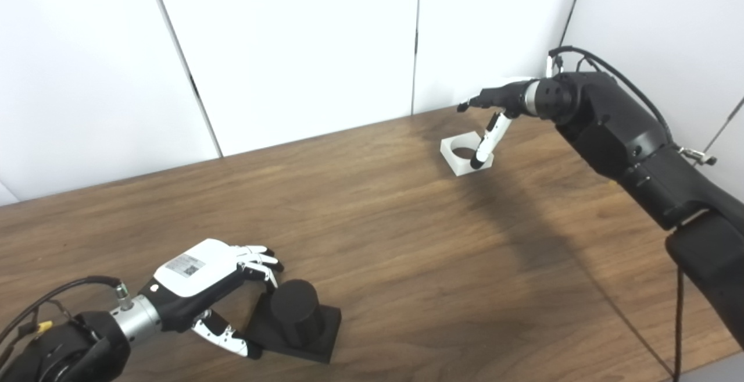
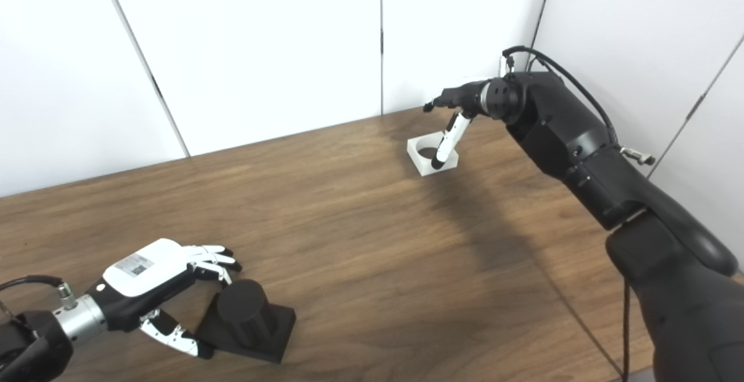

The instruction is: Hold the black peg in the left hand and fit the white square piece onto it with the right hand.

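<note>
Status, early stage: black peg (image 1: pixel 296 319) sits on counter (image 1: pixel 378 236) near-left, my left robot hand (image 1: pixel 224 289) spread around it, not yet clamped. White square piece (image 1: pixel 465 155) far right; right robot hand (image 1: pixel 491 120) spread, reaching in. Lifting and fitting remain.

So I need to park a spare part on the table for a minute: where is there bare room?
The wide middle of the table, between the black peg at the near left and the white square piece at the far right, is bare. It is crowded around the left hand and the right hand.
</note>
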Controlling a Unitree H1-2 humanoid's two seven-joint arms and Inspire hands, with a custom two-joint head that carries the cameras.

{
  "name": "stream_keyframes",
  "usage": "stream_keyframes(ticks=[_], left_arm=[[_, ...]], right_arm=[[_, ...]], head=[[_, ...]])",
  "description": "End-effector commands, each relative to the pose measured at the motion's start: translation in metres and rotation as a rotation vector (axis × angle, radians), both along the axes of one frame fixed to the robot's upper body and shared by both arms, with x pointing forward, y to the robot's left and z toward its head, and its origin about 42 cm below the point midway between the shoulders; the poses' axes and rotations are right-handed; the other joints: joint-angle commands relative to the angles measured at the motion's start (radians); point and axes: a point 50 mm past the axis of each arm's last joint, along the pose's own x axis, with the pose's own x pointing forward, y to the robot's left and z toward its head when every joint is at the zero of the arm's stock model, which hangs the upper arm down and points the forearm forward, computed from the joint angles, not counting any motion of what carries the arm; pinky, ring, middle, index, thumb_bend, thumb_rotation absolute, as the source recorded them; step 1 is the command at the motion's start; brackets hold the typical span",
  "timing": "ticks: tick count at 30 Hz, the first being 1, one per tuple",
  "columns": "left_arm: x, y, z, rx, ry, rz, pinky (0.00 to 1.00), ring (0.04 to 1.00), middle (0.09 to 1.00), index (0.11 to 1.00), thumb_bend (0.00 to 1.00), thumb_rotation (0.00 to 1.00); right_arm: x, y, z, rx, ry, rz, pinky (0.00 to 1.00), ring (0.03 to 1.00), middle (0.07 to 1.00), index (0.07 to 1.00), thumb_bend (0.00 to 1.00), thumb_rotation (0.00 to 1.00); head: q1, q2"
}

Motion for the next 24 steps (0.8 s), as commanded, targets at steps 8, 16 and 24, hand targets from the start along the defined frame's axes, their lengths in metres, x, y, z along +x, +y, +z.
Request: stream_keyframes(ticks=[8, 16, 24], left_arm=[[-0.008, 0.027, -0.019, 0.179, 0.06, 0.033, 0.81, 0.894, 0.833, 0.489, 0.52, 0.07], [-0.011, 0.024, -0.021, 0.176, 0.067, 0.028, 0.8, 0.892, 0.837, 0.489, 0.52, 0.07], [-0.012, 0.023, -0.021, 0.176, 0.068, 0.024, 0.81, 0.893, 0.835, 0.489, 0.52, 0.07]], right_arm=[[0.005, -0.001, 0.015, -0.026, -0.045, -0.009, 0.79, 0.975, 1.0, 0.933, 0.94, 0.28], [0.006, -0.002, 0.0, -0.03, -0.057, -0.025, 0.77, 0.943, 0.985, 0.916, 0.93, 0.24], [0.01, -0.004, -0.012, -0.02, -0.064, -0.04, 0.78, 0.949, 0.982, 0.903, 0.9, 0.19]], head=[[0.005, 0.004], [0.014, 0.006], [0.024, 0.011]])
